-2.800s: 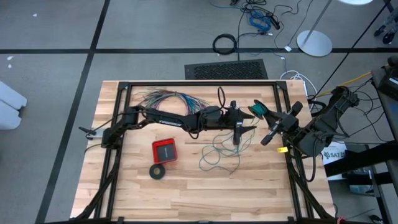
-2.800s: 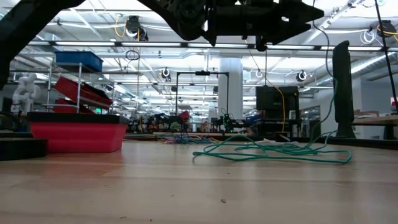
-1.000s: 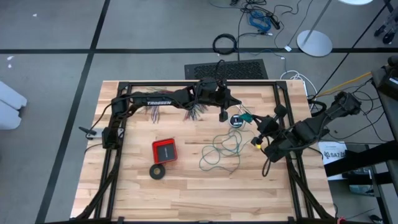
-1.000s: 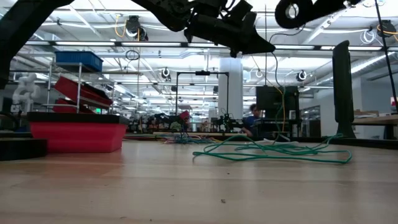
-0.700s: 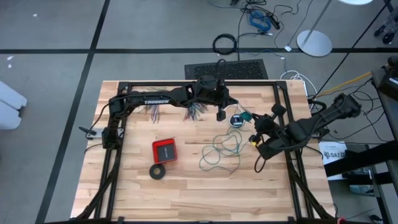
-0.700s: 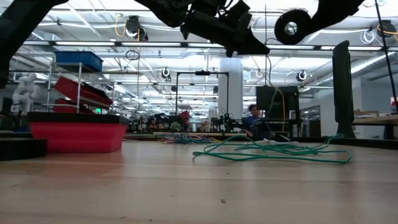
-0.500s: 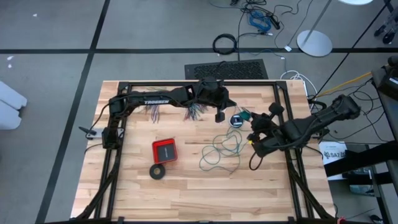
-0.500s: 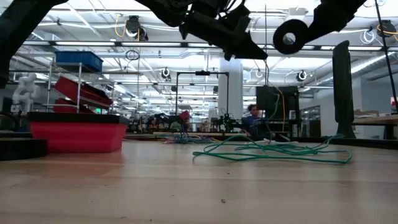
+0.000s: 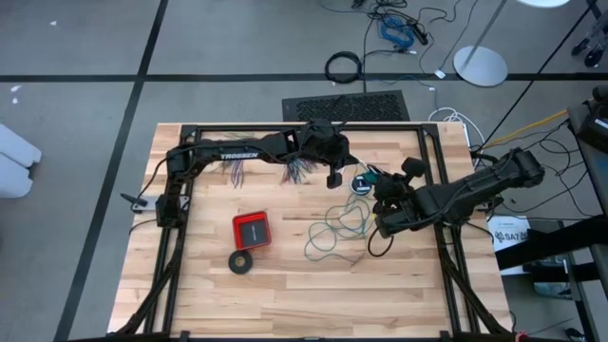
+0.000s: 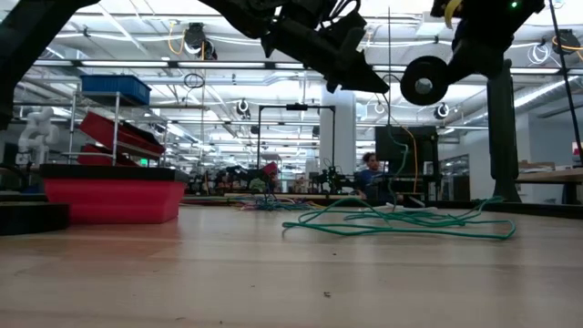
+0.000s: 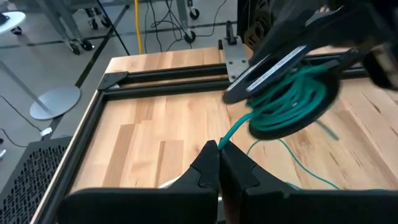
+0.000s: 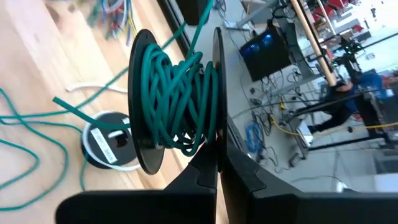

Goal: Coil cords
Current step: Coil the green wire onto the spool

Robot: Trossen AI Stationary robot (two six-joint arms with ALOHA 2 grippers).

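My right gripper (image 12: 215,167) is shut on a black spool (image 12: 171,102) wound with the teal wire, held above the table's far right part (image 10: 424,80). My left gripper (image 11: 219,155) is shut on the teal wire just beside the spool (image 11: 292,102). The rest of the teal wire (image 9: 337,228) lies as a loose tangle on the table (image 10: 401,221). The white cord's round black-and-white piece (image 12: 109,146) lies flat on the table below the spool (image 9: 362,183). My left gripper pinches the teal wire (image 11: 227,138) between its two fingertips, a short way from the spool. The fingers slant down toward the right. The wire runs from them across to the winding, clear of the table. My right gripper pinches the rim of one spool flange (image 12: 214,142) between its two fingers. The spool is lifted clear of the table, with its round face turned toward the near edge.
A red box (image 9: 251,230) and a black tape ring (image 9: 242,261) lie at the near left. The many-coloured wires (image 9: 233,163) fan out under my left arm at the far edge. A black frame (image 9: 432,142) borders the table.
My right gripper has carried the spool down and toward the table's left, closer to my left gripper, and has turned a lot. My left gripper has moved toward the table's left and a little down, closed, and tipped its fingers farther down. The tangle on the table has not moved.
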